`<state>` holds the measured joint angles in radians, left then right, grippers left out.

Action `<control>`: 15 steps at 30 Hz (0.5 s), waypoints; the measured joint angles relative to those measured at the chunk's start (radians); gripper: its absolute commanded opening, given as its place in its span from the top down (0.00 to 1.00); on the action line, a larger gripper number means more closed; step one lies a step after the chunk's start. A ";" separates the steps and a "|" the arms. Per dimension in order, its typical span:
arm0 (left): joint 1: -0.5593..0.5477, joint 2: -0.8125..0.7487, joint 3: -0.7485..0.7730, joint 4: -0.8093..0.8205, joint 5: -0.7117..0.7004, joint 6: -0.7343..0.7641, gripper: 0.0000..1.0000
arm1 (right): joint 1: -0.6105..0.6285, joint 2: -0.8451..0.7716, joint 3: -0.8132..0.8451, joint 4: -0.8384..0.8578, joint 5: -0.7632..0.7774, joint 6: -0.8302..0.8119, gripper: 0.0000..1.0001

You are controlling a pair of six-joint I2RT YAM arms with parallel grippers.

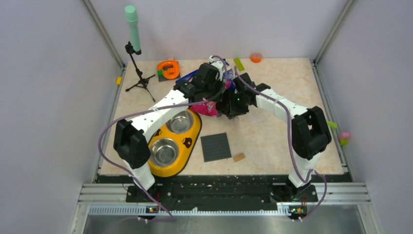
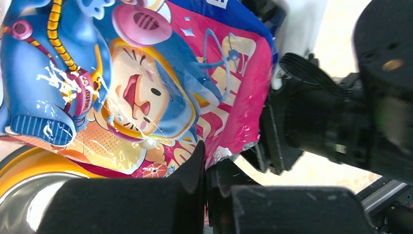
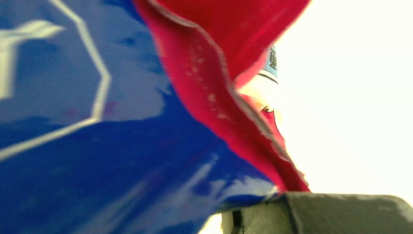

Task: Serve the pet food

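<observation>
Two steel bowls [image 1: 163, 152] sit in the yellow feeder [image 1: 194, 141] at the left, both showing bare metal. Over the feeder's far end hangs the glossy cartoon-cat bag [image 1: 205, 108], and any pet food in it is hidden from us. We see the left gripper [image 2: 206, 180], reached forward and inward, pinching the bag's lower edge, while the right gripper [image 1: 230, 106] crowds the bag's other side and we cannot tell how its fingers stand.

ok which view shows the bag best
Left wrist: the bag fills the upper left of the frame, its cartoon cat sharp. Top external shows only pink and blue parts around the grippers. Right wrist is a blurred blue and red close-up.
</observation>
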<state>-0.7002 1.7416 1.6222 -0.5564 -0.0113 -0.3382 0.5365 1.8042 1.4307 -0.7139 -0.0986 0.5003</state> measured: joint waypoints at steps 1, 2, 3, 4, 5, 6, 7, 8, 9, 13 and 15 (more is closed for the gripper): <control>0.006 0.000 0.000 0.004 0.004 -0.001 1.00 | 0.000 0.006 -0.021 0.055 0.002 -0.005 1.00; 0.011 0.000 0.000 0.009 0.009 -0.003 1.00 | 0.000 0.008 -0.054 0.123 0.005 -0.013 1.00; 0.015 0.002 0.000 0.011 0.014 -0.004 1.00 | 0.000 0.008 -0.092 0.192 0.008 -0.027 1.00; 0.019 0.002 0.000 0.013 0.018 -0.005 1.00 | 0.001 0.007 -0.124 0.250 0.009 -0.039 1.00; 0.022 0.002 0.000 0.013 0.021 -0.006 1.00 | 0.003 0.006 -0.151 0.299 0.010 -0.050 1.00; 0.024 0.003 0.000 0.012 0.023 -0.007 1.00 | 0.004 0.005 -0.180 0.358 0.012 -0.063 1.00; 0.026 0.003 0.000 0.013 0.023 -0.008 1.00 | 0.005 0.005 -0.196 0.394 0.012 -0.075 1.00; 0.028 0.005 0.000 0.014 0.024 -0.008 1.00 | 0.005 0.005 -0.212 0.435 0.012 -0.090 1.00; 0.031 0.008 0.000 0.016 0.028 -0.009 1.00 | 0.005 0.005 -0.229 0.474 0.011 -0.107 1.00; 0.045 0.022 0.001 0.026 0.053 -0.025 1.00 | 0.005 0.005 -0.293 0.615 0.011 -0.166 1.00; 0.053 0.024 0.001 0.026 0.067 -0.034 1.00 | 0.006 0.004 -0.308 0.653 0.012 -0.193 1.00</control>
<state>-0.6472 1.7657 1.6234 -0.5301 0.0559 -0.3721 0.5430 1.8084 1.1229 -0.0612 -0.0868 0.3069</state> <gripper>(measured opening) 0.011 0.283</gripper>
